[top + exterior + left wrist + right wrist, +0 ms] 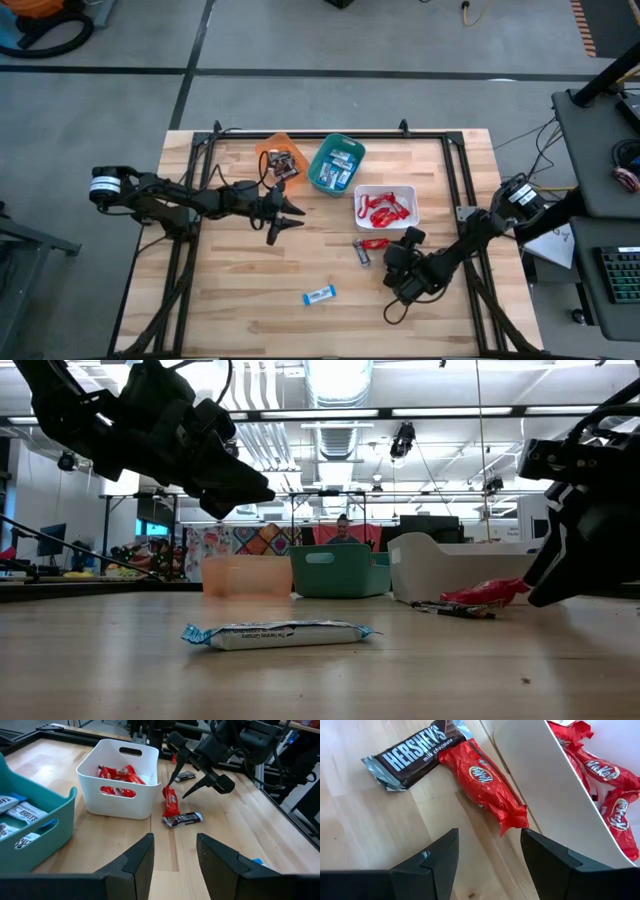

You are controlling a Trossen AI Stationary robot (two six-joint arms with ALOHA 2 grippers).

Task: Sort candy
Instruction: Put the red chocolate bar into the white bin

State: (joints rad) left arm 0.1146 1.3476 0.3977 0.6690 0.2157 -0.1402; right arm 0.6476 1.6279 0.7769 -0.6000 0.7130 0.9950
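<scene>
A red candy bar and a dark Hershey's bar lie flat on the table beside the white bin, which holds several red bars. My right gripper is open and low over the table, its fingers just short of the red bar's near end. A light blue-and-white bar lies alone near the table's near edge. My left gripper is open and hovers above mid-table, near the orange bin. The teal bin holds blue-and-white bars.
The three bins stand in a row along the far half of the table. Black frame rails run along the table's sides and far edge. Bare wood lies between the arms and toward the near edge. A person sits in the room beyond.
</scene>
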